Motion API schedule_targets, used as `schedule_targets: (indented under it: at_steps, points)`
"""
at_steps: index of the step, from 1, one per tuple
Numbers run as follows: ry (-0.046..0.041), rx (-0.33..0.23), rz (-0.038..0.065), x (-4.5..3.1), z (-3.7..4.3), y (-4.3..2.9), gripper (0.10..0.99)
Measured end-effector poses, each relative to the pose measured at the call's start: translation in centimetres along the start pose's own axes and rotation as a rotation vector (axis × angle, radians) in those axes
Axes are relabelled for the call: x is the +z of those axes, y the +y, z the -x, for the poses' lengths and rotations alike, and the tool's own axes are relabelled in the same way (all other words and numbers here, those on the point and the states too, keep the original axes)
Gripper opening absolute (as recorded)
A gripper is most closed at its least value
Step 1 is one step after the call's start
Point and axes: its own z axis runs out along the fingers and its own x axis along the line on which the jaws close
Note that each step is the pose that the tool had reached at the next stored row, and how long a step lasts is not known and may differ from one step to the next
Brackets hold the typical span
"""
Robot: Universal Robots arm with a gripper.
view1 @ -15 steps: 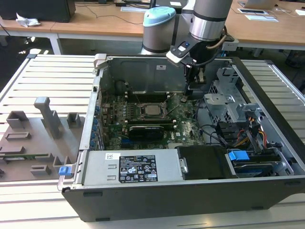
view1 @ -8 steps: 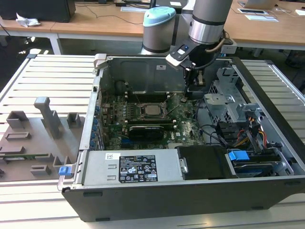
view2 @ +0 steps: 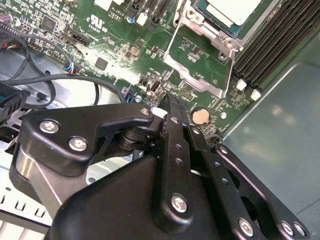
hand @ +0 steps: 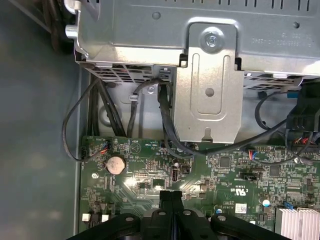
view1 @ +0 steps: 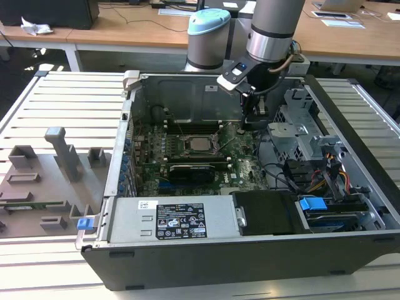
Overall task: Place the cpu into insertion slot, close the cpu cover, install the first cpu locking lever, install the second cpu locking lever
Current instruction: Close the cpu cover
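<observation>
1. My claw (hand: 170, 196) is pinched shut with nothing between its tips. It hangs close over the motherboard (hand: 145, 155), at the board's edge beside the drive cage (hand: 210, 90).
2. To the exterior view's left of it, the cpu (view1: 200, 144) sits in the insertion slot (view1: 185, 145), about mid-board and apart from the claw.
3. The cpu cover (view2: 216, 34) seems to lie flat around the chip, so I judge the lever steps are in hand. They call for the closed tips to meet a thin wire without scraping the board.
4. I cannot make out whether either locking lever is latched, and the second wrist view shows only part of the socket.
</observation>
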Motion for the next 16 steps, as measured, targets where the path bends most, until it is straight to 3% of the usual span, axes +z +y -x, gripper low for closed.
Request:
schedule_targets:
  at_steps: [16]
  points:
    - [-0.0001,0.0,0.0,1.52,-0.02,0.02,0.106]
